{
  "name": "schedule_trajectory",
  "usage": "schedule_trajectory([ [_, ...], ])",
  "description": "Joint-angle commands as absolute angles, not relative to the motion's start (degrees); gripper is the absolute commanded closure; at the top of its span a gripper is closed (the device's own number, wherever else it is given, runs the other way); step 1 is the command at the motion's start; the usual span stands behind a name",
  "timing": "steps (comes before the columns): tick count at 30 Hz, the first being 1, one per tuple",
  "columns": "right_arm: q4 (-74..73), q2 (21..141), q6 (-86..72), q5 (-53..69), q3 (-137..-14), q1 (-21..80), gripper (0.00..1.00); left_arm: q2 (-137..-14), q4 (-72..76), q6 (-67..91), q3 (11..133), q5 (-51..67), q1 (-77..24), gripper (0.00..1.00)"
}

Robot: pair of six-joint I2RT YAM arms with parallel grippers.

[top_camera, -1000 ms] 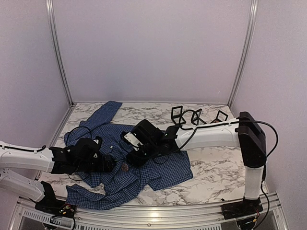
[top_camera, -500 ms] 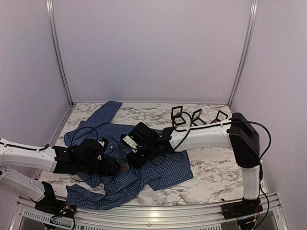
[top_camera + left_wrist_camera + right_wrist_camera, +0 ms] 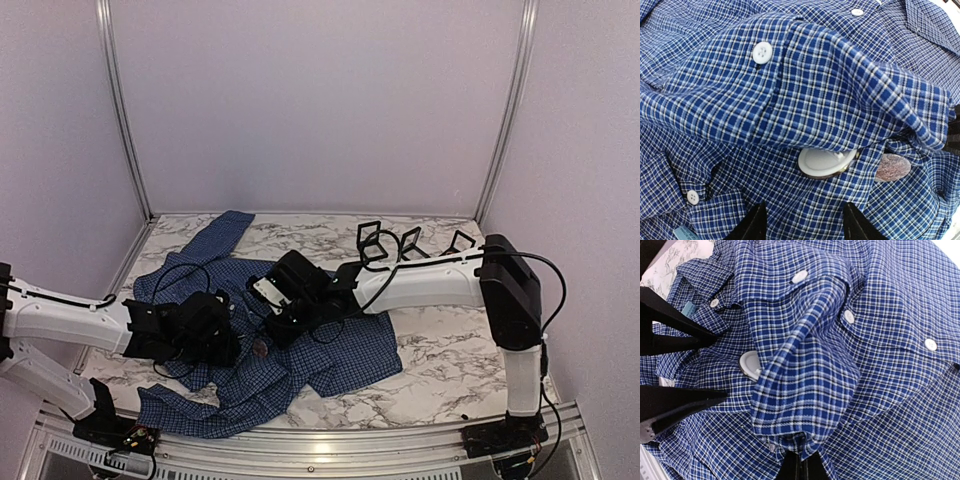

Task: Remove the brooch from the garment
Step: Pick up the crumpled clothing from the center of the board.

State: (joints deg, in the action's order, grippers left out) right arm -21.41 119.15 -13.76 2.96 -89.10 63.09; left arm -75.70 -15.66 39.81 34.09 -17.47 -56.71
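Note:
The garment (image 3: 340,358), a dark blue checked shirt, lies crumpled on the marble table (image 3: 450,350). The brooch (image 3: 262,349) shows as a small reddish spot on it between the two grippers. In the left wrist view the brooch (image 3: 892,167) is a reddish-brown disc beside a white round disc (image 3: 822,162) that is half tucked under a raised fold. My right gripper (image 3: 802,467) is shut on that fold of the garment (image 3: 890,315) and holds it up. My left gripper (image 3: 805,226) is open just short of the white disc, with flat shirt fabric between its fingers.
Three small black wire frame boxes (image 3: 375,240) stand at the back right of the table. A black cable (image 3: 165,275) loops over the shirt's left side. Pale walls close in the table on three sides.
The right gripper has shut on the shirt fold. The left gripper has slid right towards the brooch and its jaws have narrowed.

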Motion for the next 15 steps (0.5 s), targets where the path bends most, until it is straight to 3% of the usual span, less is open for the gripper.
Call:
schedule_trajectory([
  [1, -19.0, 116.8, -15.2, 5.7, -89.2, 62.1, 1.0, -76.6, -18.0, 38.5, 36.5, -21.7, -56.4, 0.54],
  [5, -17.6, 115.1, -16.0, 8.0, -88.2, 61.1, 1.0, -78.5, -16.1, 36.9, 38.1, -20.0, -54.7, 0.73],
  [15, -15.6, 112.6, -18.3, 12.1, -87.2, 60.3, 1.0, -74.1, -16.6, 39.4, 41.3, -11.7, -54.5, 0.71],
])
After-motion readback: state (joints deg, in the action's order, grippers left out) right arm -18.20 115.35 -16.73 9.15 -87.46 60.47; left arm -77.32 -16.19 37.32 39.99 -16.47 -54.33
